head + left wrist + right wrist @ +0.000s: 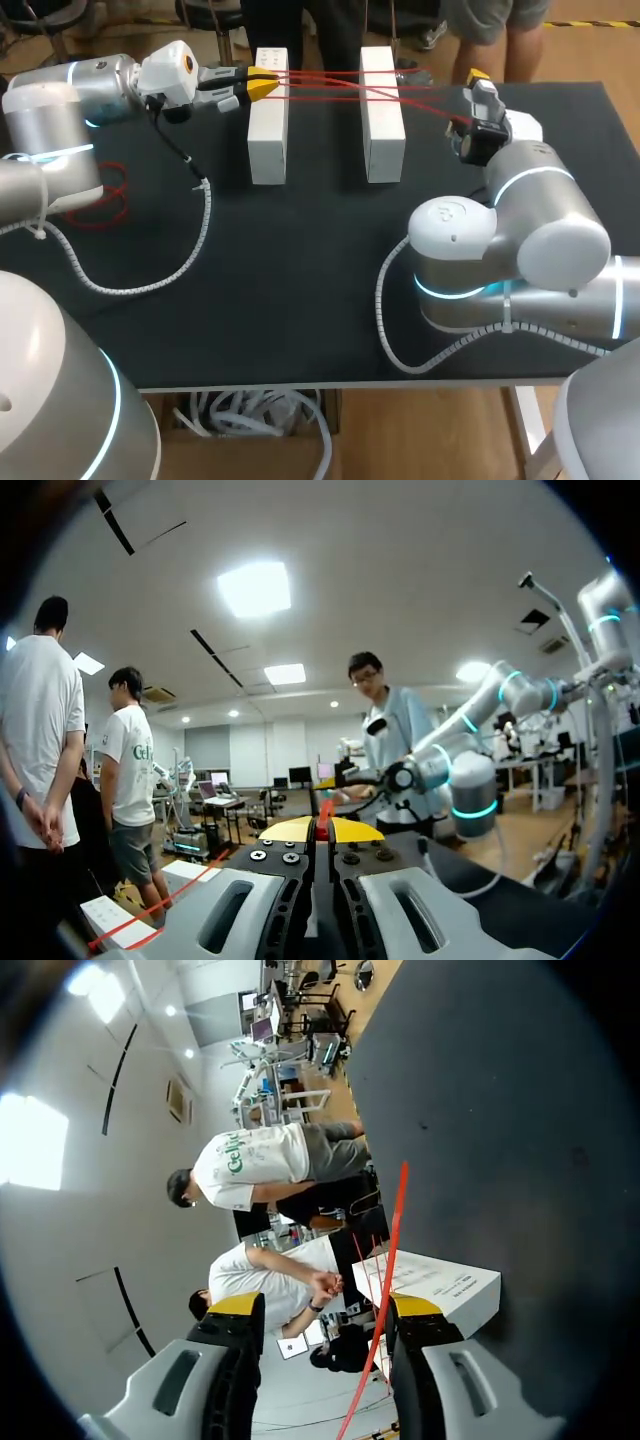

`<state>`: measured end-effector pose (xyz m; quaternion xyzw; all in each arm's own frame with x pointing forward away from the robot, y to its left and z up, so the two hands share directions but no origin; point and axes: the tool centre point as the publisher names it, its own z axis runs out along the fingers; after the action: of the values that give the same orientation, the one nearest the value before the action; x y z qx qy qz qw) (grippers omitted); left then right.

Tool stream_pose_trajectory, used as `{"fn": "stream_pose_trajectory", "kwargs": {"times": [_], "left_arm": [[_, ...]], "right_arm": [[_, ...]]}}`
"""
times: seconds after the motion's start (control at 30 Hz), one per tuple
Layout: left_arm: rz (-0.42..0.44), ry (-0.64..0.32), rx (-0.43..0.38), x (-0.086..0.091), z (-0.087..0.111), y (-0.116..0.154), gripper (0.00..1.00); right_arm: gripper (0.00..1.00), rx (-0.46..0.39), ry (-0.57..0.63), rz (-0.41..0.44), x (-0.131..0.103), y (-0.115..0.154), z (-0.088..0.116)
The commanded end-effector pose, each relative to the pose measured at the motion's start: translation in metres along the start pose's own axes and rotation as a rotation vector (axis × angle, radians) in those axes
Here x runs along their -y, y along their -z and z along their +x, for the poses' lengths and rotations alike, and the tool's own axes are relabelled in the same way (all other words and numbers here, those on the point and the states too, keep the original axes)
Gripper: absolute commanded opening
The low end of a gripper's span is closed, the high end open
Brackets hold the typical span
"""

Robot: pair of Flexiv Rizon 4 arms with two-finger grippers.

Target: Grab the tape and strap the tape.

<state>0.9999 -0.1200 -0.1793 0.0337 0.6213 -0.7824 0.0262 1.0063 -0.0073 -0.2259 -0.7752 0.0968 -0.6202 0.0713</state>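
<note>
A thin red tape (330, 85) runs in several strands over two upright white boxes (268, 130) (382, 130) at the table's far side. My left gripper (262, 88) sits at the left box's far end, shut on the tape. In the left wrist view the yellow tips (320, 830) pinch a red strand (322, 815). My right gripper (478, 80) is to the right of the right box. In the right wrist view its fingers (326, 1308) stand apart. The tape (395, 1230) passes between them, close against one finger (415, 1307), with a white box (440, 1285) beyond.
A loose red coil of tape (105, 195) lies on the black table (300, 260) near the left arm's base. Each arm's white corrugated cable (150, 280) (400, 340) loops over the tabletop. Open black surface lies in front of the boxes.
</note>
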Motion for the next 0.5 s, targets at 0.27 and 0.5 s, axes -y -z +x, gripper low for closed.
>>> {"fn": "stream_pose_trajectory", "kwargs": {"times": [0.27,0.5], "left_arm": [[0.001,0.000,-0.002,-0.0007,-0.0009,0.0003,0.00],[0.001,0.000,-0.002,-0.0007,-0.0009,0.0003,0.00]], "right_arm": [[0.50,0.032,0.007,0.015,-0.0113,0.0109,0.0065],[0.51,0.033,0.010,0.014,-0.0152,0.0115,0.0077]]}}
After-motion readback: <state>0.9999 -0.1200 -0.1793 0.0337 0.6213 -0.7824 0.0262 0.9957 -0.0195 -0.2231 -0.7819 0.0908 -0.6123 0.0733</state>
